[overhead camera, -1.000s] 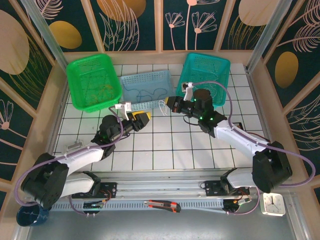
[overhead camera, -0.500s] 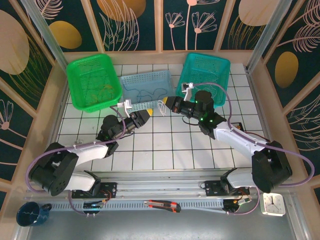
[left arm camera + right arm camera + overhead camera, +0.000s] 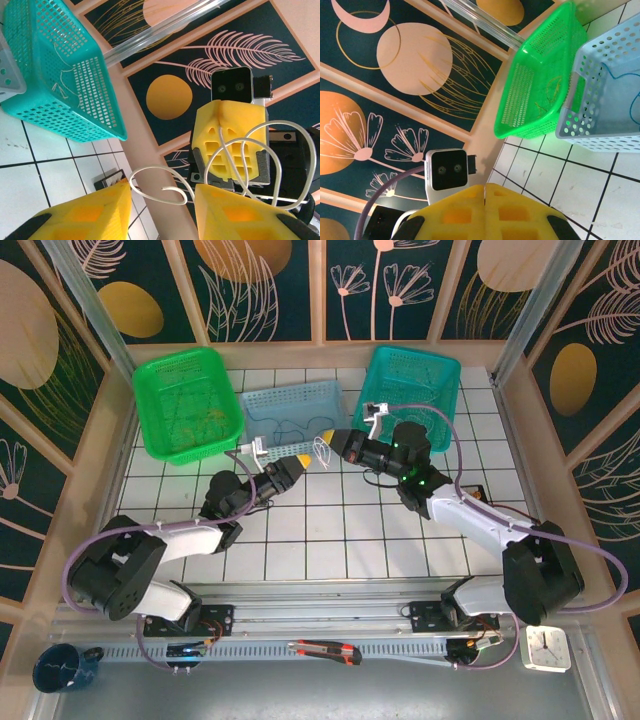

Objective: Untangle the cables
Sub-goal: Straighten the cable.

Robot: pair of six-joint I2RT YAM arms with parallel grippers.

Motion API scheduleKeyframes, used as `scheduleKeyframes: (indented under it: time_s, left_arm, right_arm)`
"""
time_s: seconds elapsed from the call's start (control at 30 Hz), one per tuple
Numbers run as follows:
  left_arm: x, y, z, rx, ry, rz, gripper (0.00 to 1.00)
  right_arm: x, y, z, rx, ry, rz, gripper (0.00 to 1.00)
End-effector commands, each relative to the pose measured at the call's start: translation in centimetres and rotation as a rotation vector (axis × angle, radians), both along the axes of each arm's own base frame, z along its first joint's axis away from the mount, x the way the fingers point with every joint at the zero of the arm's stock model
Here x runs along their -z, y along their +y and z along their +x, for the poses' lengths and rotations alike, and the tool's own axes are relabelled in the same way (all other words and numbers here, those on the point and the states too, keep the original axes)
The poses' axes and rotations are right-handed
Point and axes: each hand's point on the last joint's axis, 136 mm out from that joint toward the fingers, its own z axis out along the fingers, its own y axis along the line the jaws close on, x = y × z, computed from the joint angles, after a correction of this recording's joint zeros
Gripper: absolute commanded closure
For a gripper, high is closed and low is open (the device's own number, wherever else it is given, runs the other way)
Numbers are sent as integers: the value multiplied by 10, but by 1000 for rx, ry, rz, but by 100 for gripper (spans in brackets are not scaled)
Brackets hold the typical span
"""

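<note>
White cable (image 3: 322,448) looped in mid-air above desk (image 3: 330,530); dark strand (image 3: 290,427) already in blue basket (image 3: 255,400). Left wrist: left fingers (image 3: 85,215) apart, cable end between. Right wrist: right fingers (image 3: 455,215) closed, presumably clamping it; untangling seemingly unfinished.

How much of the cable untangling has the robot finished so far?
Done: a dark cable lies in the blue basket. In hand: the right fingers are shut, apparently pinching the white cable, and the left fingers are open around one of its curls. Left: the white cable is looped, so it probably needs pulling straight.
</note>
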Motion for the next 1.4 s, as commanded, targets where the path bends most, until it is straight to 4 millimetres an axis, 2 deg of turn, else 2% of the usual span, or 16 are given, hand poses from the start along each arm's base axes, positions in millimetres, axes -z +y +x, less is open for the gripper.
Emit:
scheduleKeyframes:
  time_s: [0.0,0.57,0.8,1.0,1.27,1.37]
  left_arm:
    - [-26,-5,-2,22,-65,-62,61]
    - [-25,-15,-2,46,-61,-67,61]
    - [-23,-17,-2,47,-58,-72,64]
    - [-24,-19,0,51,-61,-73,75]
    - [-24,-20,1,52,-60,-73,100]
    - [-22,-19,0,49,-56,-71,100]
  right_arm:
    - [-6,3,-3,-22,-23,34,100]
    - [-2,5,-1,-24,-15,34,100]
    - [0,6,0,-26,-12,33,100]
    - [3,6,0,-26,-8,31,100]
    - [5,1,1,-11,-6,25,100]
    - [3,-7,5,12,-11,27,100]
